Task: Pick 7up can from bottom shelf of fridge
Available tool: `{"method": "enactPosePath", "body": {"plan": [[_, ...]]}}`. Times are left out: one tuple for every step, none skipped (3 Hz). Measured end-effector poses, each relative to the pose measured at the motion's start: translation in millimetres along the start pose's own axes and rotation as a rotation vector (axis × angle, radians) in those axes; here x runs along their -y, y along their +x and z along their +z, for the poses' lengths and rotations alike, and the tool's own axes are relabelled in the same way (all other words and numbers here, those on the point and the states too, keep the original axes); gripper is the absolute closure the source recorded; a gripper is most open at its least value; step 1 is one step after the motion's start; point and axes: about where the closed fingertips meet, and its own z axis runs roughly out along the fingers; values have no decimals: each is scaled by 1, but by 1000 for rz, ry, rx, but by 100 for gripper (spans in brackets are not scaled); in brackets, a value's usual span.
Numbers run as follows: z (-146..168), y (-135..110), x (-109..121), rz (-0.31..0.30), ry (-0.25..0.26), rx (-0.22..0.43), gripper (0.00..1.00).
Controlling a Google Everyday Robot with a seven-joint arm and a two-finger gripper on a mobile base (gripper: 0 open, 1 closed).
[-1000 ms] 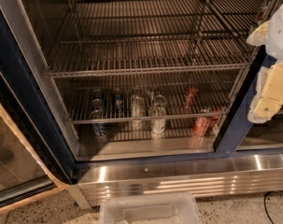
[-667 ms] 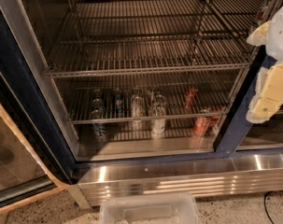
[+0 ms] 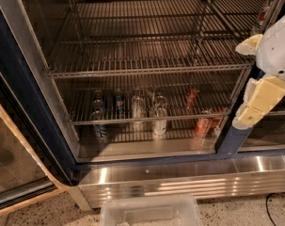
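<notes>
The fridge (image 3: 24,107) stands open, with a dark blue frame and wire racks. On the bottom shelf (image 3: 128,136) stand several cans. The 7up can (image 3: 159,120) is pale and silvery, front and centre; another pale can (image 3: 138,109) stands just left and behind it. Dark blue cans (image 3: 100,126) are to the left, red-orange cans (image 3: 203,125) to the right. My gripper (image 3: 255,95), white with pale yellow parts, hangs at the right edge in front of the fridge's blue centre post, well right of the 7up can and above the level of the cans. It holds nothing.
Bare wire racks (image 3: 146,55) fill the upper fridge. The glass door (image 3: 15,173) is swung open at left. A shiny steel base panel (image 3: 179,182) runs below. A clear plastic bin (image 3: 149,211) sits on the floor in front.
</notes>
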Motion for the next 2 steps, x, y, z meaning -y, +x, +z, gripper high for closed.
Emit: {"method": "enactPosePath", "body": {"plan": [[5,-2,-7,1,1,11,0],[17,-11,-28,24,13,75,0]]}}
